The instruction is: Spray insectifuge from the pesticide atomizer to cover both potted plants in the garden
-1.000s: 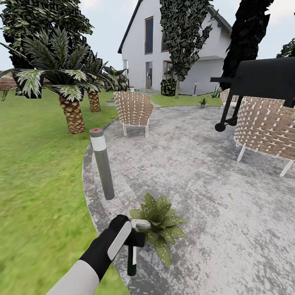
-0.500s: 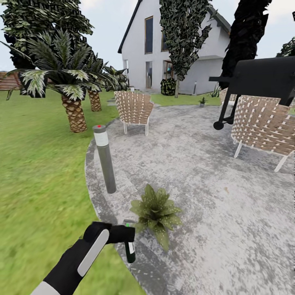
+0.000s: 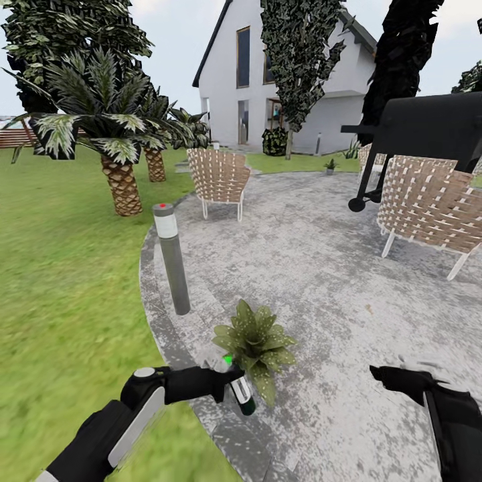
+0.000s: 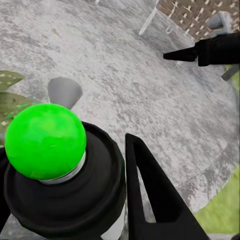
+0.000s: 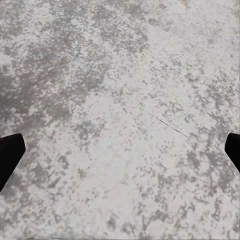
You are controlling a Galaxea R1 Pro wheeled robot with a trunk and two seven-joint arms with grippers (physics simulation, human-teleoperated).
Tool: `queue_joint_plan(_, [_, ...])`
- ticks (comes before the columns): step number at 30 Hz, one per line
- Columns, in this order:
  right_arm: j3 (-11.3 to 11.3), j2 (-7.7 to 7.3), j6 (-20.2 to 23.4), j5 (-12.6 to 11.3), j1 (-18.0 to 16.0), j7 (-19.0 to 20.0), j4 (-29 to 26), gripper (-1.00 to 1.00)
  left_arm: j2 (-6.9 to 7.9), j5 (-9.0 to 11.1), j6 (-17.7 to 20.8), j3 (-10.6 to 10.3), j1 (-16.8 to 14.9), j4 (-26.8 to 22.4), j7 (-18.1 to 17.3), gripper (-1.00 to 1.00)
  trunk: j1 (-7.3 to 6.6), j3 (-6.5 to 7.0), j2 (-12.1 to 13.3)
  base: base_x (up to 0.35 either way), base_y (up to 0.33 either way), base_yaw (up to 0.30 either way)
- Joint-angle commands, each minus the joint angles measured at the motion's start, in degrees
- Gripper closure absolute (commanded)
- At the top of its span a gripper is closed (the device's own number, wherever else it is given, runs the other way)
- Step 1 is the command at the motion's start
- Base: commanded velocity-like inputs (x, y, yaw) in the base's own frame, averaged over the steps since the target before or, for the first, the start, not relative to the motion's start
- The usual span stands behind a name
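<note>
Outdoors, the ground is a mottled grey paved patio (image 3: 321,281) with a curved edge, ringed by green lawn (image 3: 60,281); a white gabled house (image 3: 268,80) stands far behind, with a rough-trunked palm (image 3: 120,154) on the grass and dark trees along the skyline. A grey bollard lamp (image 3: 171,258), cylindrical with a pale band and a red dot on top, rises upright at the patio's edge; two woven wicker chairs (image 3: 217,177) on thin white legs sit on the paving, and a black barrel grill (image 3: 428,134) stands beside the right-hand one.

The left gripper (image 3: 224,381) is clamped on the pesticide atomizer (image 3: 241,391), whose dark bottle hangs tilted just beside the potted plant (image 3: 258,345), a low rosette of broad, pointed, speckled green leaves on the paving; a second small plant (image 3: 331,166) shows far off at the patio's far edge. The right gripper (image 3: 391,376) hangs over bare paving, well apart from the plant; its jaws stand wide apart.

The left wrist view shows what the head view barely does: a glossy bright-green ball on the atomizer's (image 4: 65,185) round black top, a black finger (image 4: 150,195) against it, and leaf tips at the frame's edge; the right wrist view gives the speckled stone texture between two black fingertips (image 5: 10,152).
</note>
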Motion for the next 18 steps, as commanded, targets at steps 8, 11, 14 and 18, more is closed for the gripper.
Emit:
queue_joint_plan(8, [0.3, -0.81, -1.5, -1.0, -0.7, 1.3, 0.7, -1.00, 2.15, -0.8, -0.6, 2.6, 0.7, 0.1, -3.4, 1.00, 0.00, 0.00, 0.0, 0.000, 0.000, 0.000])
queue_joint_plan(11, [-0.6, -0.83, -1.8, -1.1, -0.7, 0.3, 0.6, -1.00, 3.13, 0.1, -1.6, 3.6, 0.7, -0.7, -3.1, 1.00, 0.00, 0.00, 0.0, 0.000, 0.000, 0.000])
queue_joint_plan(14, [-0.9, -0.84, -1.8, -1.1, -0.7, -0.7, 0.7, -1.00, 4.10, 0.9, -2.6, 4.5, 0.7, -0.4, -3.2, 1.00, 0.00, 0.00, 0.0, 0.000, 0.000, 0.000])
queue_joint_plan(18, [-0.6, -0.79, -1.9, -1.1, -0.7, -0.9, 0.7, -1.00, 5.40, 1.5, -3.4, 5.8, 0.7, 0.9, -3.9, 1.00, 0.00, 0.00, 0.0, 0.000, 0.000, 0.000])
